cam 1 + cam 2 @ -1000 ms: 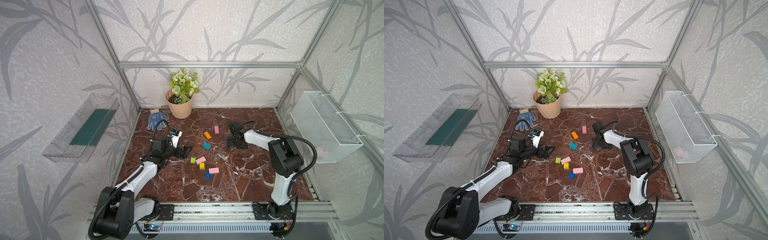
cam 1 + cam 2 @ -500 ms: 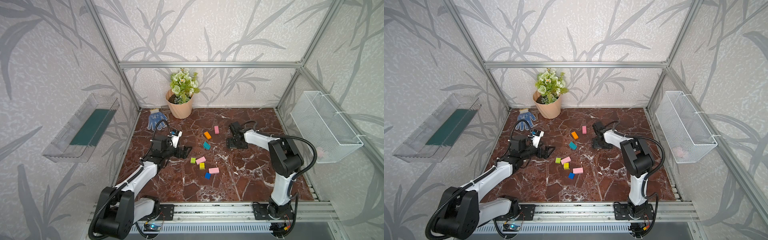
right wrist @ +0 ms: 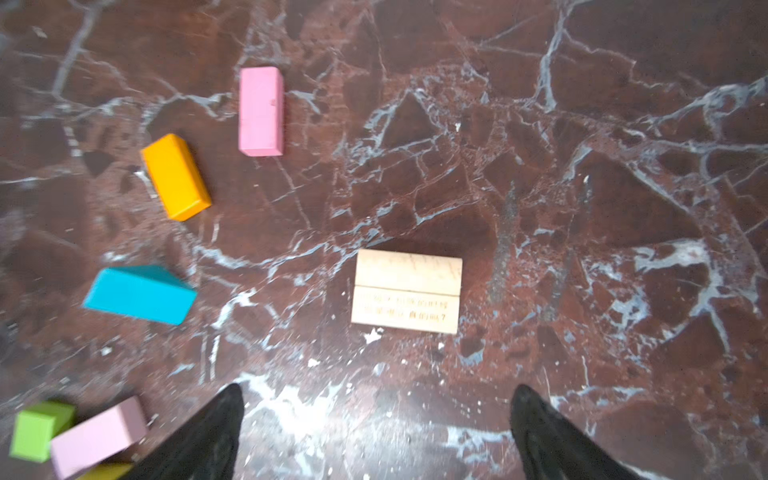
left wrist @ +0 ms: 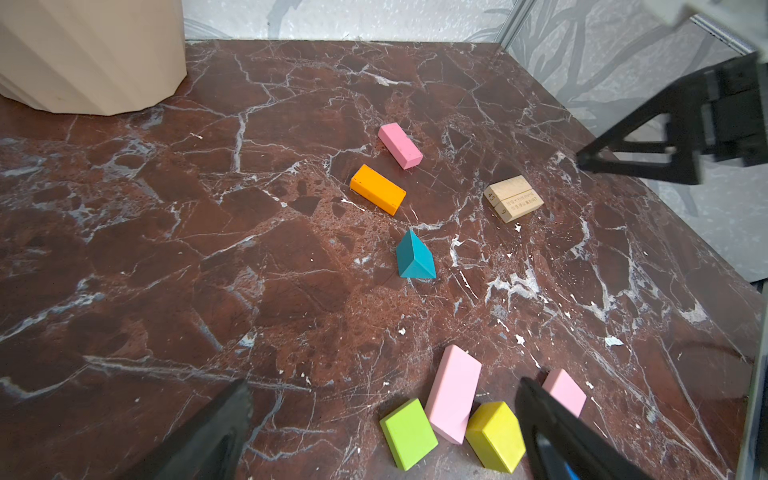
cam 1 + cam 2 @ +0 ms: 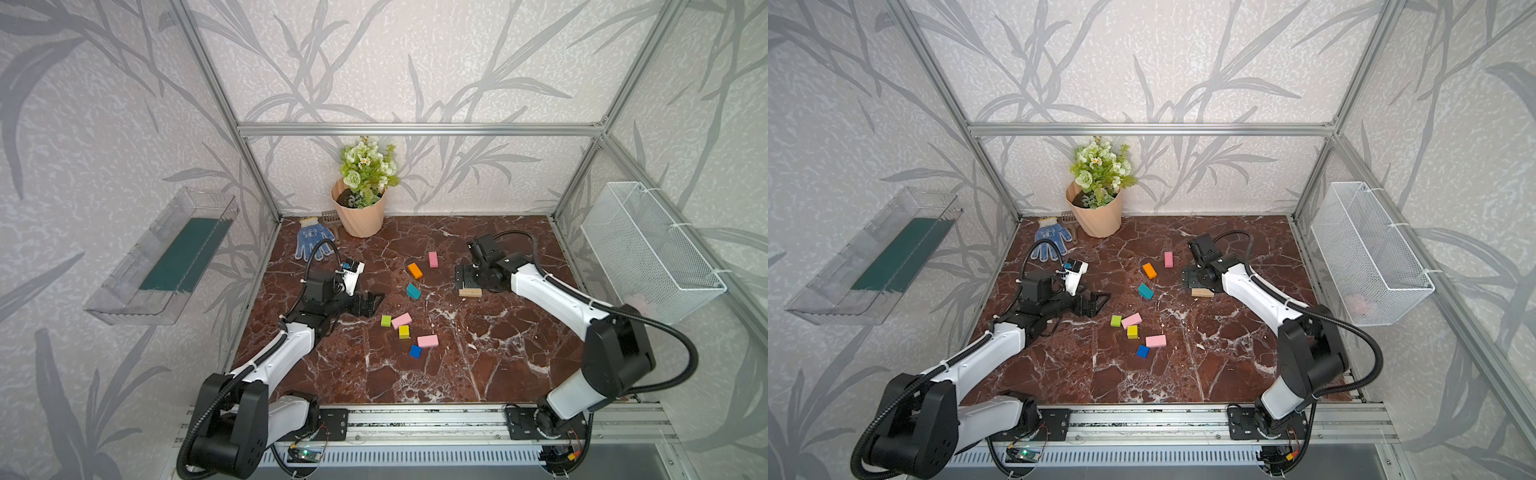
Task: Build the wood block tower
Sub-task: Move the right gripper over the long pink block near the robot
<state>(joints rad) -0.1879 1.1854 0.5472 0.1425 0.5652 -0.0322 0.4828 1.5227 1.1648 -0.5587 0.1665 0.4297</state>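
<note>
Veined marble table (image 3: pixel 582 124); two printed plain-wood bars (image 3: pixel 407 291) lie flush toward its right edge, teal wedge (image 4: pixel 413 257) mid-table. Left tool (image 4: pixel 384 384) and right tool (image 3: pixel 374 399) released, empty.

lettering (image 3: pixel 403 311) on the plain-wood blocks (image 3: pixel 409 270) is blurred

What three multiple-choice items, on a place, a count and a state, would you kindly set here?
1. Where are the plain-wood blocks? A) against the flower pot B) on the table near the right gripper C) in the wire basket
2. How many pink blocks lie on the table? A) one B) three C) five
3. How is the right gripper? A) open, empty B) shut on a block C) shut, empty
Answers: 1 B, they lie just ahead of it; 2 B, three pink blocks show; 3 A, its jaws stand wide apart, nothing between.
</note>
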